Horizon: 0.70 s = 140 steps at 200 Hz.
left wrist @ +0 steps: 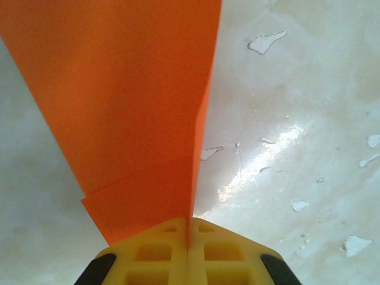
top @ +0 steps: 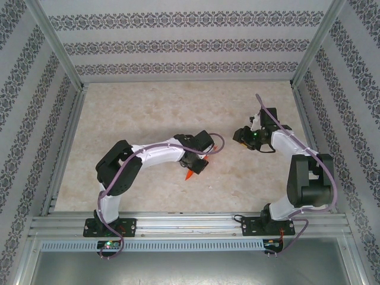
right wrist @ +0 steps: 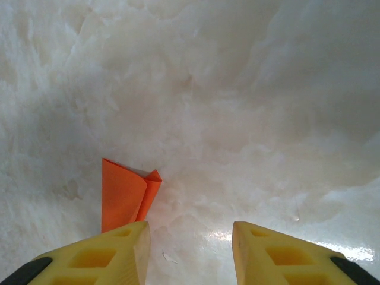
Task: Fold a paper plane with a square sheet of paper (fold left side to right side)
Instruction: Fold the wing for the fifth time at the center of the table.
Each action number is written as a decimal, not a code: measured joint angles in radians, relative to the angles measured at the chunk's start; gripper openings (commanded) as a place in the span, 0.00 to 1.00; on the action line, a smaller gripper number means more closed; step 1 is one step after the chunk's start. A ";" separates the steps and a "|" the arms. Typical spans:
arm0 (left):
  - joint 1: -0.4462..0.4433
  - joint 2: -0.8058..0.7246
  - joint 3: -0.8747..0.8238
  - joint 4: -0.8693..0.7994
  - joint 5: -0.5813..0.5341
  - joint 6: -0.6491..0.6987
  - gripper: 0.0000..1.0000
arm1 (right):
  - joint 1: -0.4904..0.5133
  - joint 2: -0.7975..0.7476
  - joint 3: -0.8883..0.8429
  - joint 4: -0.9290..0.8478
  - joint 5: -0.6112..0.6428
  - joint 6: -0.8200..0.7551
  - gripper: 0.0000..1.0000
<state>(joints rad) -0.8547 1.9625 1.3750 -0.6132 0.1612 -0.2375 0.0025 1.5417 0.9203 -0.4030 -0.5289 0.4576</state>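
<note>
- Yellow fingers of the left end effector are pressed together, clenched on the paper plane at its centre crease.
- Orange folded layers fan out ahead of the grip, with the pale marbled counter behind.
- Right end effector is released: fingers apart, nothing between them, pointed at the counter.
- Right wrist view: the plane's end pokes out past the finger on the view's left.
- Top view: both end effectors are mid-counter, near each other, and the plane is with the left one.

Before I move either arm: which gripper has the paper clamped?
The left gripper: its yellow fingers are shut on the orange paper. The right gripper stands open, with bare table between its fingers.
</note>
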 measured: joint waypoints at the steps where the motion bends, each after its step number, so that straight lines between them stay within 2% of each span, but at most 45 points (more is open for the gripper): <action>1: 0.001 0.000 0.000 0.000 0.003 -0.001 0.00 | 0.000 0.000 0.000 0.000 -0.001 0.000 0.41; 73: 0.127 0.000 -0.090 0.162 0.301 -0.184 0.00 | 0.041 0.000 -0.066 0.076 -0.064 -0.022 0.42; 140: 0.204 0.000 -0.206 0.401 0.498 -0.365 0.00 | 0.102 -0.022 -0.140 0.166 -0.072 -0.017 0.44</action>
<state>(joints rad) -0.6502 1.9621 1.1687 -0.2127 0.6594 -0.6025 0.1043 1.5200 0.7803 -0.2375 -0.6006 0.4408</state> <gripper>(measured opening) 0.055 0.437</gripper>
